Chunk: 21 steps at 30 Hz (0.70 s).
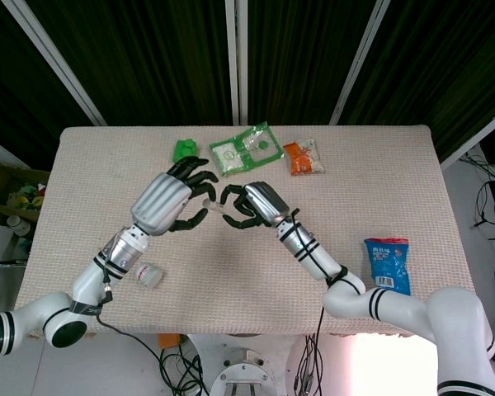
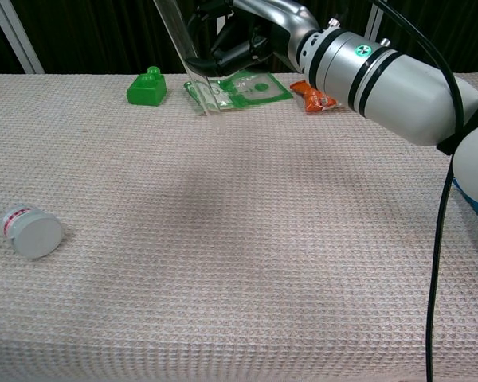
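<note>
Clear plastic, a slim tube [image 1: 216,209], is held between the left hand [image 1: 178,200] and the right hand [image 1: 246,206] above the middle of the counter [image 1: 379,173] in the head view, both sets of fingers closed on it. Behind lie a green block [image 1: 184,149], a green-and-white packet [image 1: 245,148] and an orange packet [image 1: 301,156]; a blue bag [image 1: 387,263] (its writing too small to read) lies right, a white jar [image 1: 149,275] left.

In the chest view the tube [image 2: 190,56] slants down from the right hand [image 2: 231,36]; the red-labelled jar [image 2: 32,231] lies apart.
</note>
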{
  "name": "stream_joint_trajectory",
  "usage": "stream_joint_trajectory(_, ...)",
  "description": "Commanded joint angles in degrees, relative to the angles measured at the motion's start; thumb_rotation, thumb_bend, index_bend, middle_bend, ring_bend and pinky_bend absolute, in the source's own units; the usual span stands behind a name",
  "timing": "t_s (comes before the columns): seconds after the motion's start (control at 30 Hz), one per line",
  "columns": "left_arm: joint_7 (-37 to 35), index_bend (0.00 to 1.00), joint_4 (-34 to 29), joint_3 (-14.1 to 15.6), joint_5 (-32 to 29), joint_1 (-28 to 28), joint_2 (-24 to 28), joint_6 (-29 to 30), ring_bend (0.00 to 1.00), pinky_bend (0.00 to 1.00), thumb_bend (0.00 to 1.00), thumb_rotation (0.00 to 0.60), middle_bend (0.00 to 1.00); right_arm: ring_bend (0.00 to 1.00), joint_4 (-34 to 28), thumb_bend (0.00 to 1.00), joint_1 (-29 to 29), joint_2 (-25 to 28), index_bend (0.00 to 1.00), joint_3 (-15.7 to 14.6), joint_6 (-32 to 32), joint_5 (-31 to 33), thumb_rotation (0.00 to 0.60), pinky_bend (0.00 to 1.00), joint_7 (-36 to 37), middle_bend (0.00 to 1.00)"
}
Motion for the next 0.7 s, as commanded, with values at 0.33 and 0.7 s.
stream_joint_trajectory(0.33, -1.9, 0.53, 1.07, 0.62, 0.07, 0.1, -2.0, 0.82, 0.12, 0.13, 0.57, 0.536, 0.26, 0.99, 0.03, 0.69, -0.39, -0.81, 0.94, 0.2, 1.25, 0.39, 0.6, 1.0, -0.25, 1.0)
stream_joint_trajectory(0.7, -3.48, 0.51, 3.08, 0.78, 0.54, 0.31, -4.9, 2.53, 0.12, 0.13, 0.57, 0.535, 0.26, 0.99, 0.7, 0.7, -0.74, -1.84, 0.95, 0.27, 2.83, -0.21, 0.6, 1.0, 1.43, 1.0)
